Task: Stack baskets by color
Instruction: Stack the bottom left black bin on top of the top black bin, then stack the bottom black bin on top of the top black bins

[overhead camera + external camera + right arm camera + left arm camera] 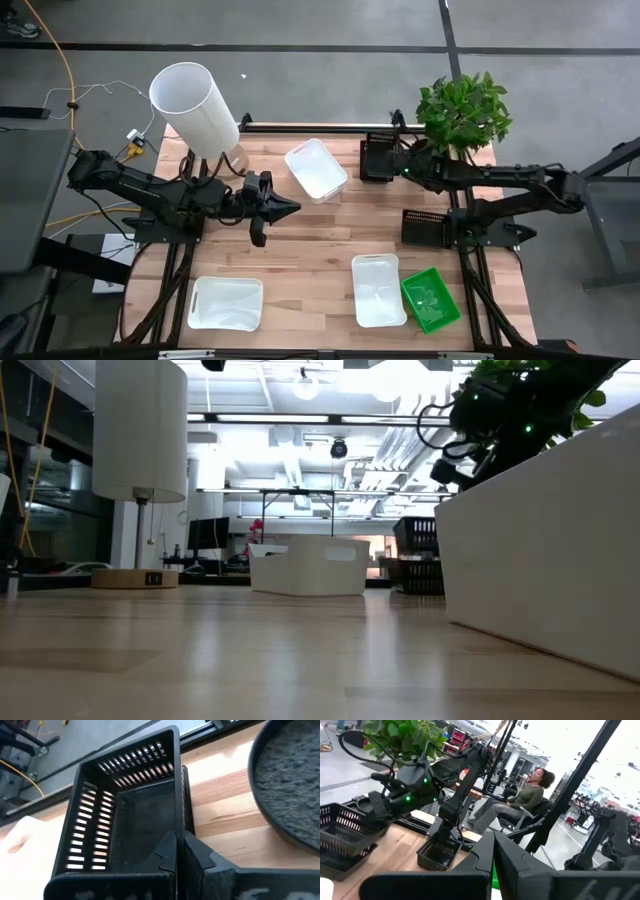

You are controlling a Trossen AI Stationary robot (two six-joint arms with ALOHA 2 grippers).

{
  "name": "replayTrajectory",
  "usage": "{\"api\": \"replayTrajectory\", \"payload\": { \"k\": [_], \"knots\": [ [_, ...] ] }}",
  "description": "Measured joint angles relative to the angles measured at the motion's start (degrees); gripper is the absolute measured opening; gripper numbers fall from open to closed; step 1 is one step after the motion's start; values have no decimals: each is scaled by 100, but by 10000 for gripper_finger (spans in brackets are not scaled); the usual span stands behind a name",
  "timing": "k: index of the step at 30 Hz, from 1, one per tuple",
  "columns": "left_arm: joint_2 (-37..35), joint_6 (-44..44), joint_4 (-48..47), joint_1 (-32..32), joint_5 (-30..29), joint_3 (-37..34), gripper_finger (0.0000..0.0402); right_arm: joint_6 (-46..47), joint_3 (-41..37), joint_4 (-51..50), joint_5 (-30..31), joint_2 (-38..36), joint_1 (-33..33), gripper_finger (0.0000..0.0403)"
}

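Baskets lie scattered over the wooden worktop (pixel 330 235): one white basket (pixel 316 169) near the middle of the far edge, a second white basket (pixel 226 302) at the near edge toward the left, and a third white basket (pixel 378 289) at the near edge toward the right, with the green basket (pixel 431 299) just beside it on its right, tilted against it. Three black mesh ones sit on the right side — two, one on top of the other, near the far edge beside the potted plant (pixel 463 112), the third black basket (pixel 424 228) close to the right edge, about halfway along it. The right pincer (pixel 179 851) is closed, its fingers gripping the rim of the upper far black basket. The left pincer (pixel 283 208) is closed too, holding nothing, and hangs over bare wood left of centre, pointing toward the middle of the worktop. A tall white cylinder (pixel 194 104) stands at the far left corner. Beyond the worktop, in the left wrist view, a person (pixel 520 802) sits in a chair.
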Motion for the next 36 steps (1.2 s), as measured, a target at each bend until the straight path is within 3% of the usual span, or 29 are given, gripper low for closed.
{"api": "replayTrajectory", "payload": {
  "k": [9, 21, 29, 36],
  "knots": [
    [0, -23, 46, 28, -1, 0, 0, -440, 0, 526, -3, 541, -1, 0],
    [0, -24, 91, 94, -17, 0, 0, -679, 0, 567, -33, 580, -4, 23],
    [0, -24, 87, 94, -16, 0, 0, -801, 84, 411, -209, 575, -4, 135],
    [0, -24, 82, 94, -16, 0, 0, -1982, 669, -439, -506, 192, -4, 247]
  ]
}}
